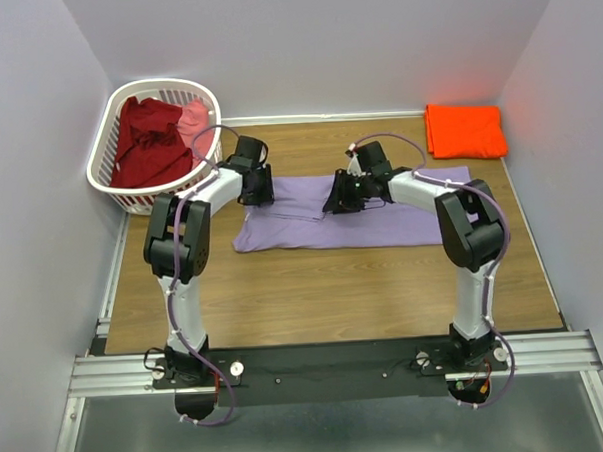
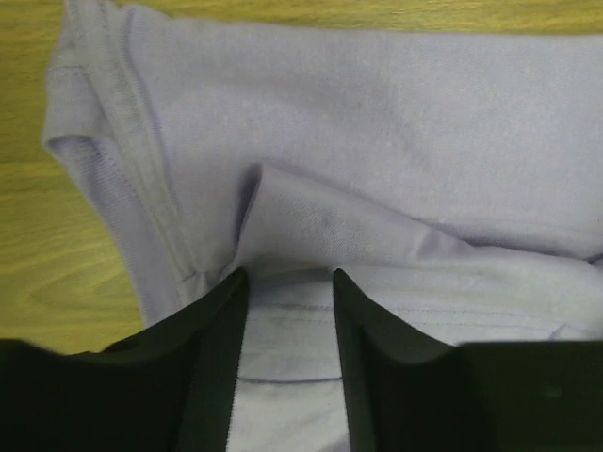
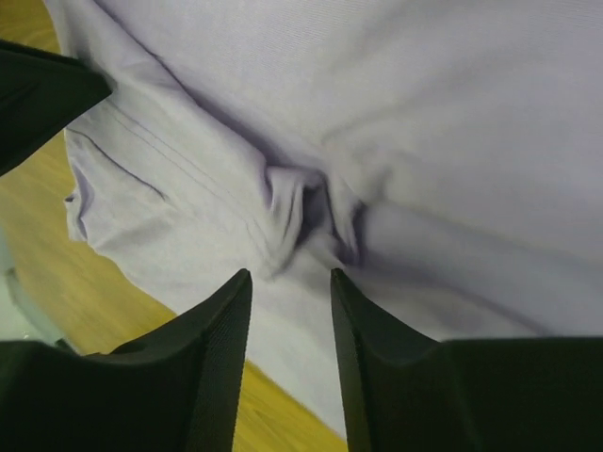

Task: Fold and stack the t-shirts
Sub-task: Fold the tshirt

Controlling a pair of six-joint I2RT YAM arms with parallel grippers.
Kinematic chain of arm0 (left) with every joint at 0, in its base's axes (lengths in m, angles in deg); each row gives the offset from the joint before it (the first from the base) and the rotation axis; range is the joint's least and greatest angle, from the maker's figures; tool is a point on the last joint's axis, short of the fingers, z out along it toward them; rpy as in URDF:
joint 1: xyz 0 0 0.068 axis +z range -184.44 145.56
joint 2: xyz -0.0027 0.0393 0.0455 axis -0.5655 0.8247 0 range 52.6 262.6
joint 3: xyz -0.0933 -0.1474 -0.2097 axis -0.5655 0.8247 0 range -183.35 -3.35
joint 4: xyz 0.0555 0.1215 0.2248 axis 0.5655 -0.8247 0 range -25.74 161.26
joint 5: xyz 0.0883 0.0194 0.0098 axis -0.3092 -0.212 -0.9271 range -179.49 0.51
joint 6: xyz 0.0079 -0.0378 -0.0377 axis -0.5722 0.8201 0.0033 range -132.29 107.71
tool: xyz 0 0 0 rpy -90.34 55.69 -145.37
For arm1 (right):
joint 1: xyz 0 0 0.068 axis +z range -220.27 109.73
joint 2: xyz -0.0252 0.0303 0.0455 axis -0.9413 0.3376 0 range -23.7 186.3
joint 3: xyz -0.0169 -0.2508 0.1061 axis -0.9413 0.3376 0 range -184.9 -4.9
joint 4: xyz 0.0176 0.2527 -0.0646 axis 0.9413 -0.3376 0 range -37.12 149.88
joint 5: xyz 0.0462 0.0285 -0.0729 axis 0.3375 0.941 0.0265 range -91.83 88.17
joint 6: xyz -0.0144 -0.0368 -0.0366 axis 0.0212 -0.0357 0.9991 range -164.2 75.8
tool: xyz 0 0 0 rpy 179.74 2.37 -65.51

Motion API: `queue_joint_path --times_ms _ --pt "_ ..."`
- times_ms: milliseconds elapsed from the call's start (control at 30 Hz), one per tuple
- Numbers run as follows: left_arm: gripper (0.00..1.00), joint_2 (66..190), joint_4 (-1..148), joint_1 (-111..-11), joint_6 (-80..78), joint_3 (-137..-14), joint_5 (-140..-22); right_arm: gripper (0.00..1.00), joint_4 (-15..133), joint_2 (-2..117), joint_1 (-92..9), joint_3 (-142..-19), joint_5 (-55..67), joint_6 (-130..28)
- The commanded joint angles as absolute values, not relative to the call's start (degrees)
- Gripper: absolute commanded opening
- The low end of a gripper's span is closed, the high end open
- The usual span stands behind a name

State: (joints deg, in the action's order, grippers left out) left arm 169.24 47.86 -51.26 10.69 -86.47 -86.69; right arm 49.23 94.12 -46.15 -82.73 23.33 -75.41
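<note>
A lavender t-shirt (image 1: 381, 220) lies spread across the middle of the wooden table, with its near-left part folded over. My left gripper (image 1: 257, 191) sits low on the shirt's left end. In the left wrist view, the left gripper (image 2: 287, 278) stands open with flat lavender cloth (image 2: 377, 113) showing in the gap. My right gripper (image 1: 338, 198) is on the shirt's middle. In the right wrist view, the right gripper (image 3: 290, 276) is open just short of a pinched wrinkle (image 3: 306, 212) in the cloth. An orange t-shirt (image 1: 466, 131) lies folded at the back right.
A white slotted basket (image 1: 106, 144) stands at the back left, holding a dark red shirt (image 1: 150, 141) and a pink one (image 1: 193, 117). Walls close in the table on the left, back and right. Bare wood (image 1: 334, 290) lies in front of the lavender shirt.
</note>
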Motion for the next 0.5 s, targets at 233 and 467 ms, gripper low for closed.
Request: queue_joint_path --times_ms 233,467 --pt "0.72 149.37 43.31 -54.91 11.52 -77.20 -93.54 0.57 35.19 74.23 -48.03 -71.10 -5.16 -65.12" --pt "0.56 144.53 45.15 -57.20 14.34 -66.47 -94.15 0.57 34.04 70.96 -49.17 -65.20 -12.29 -65.12"
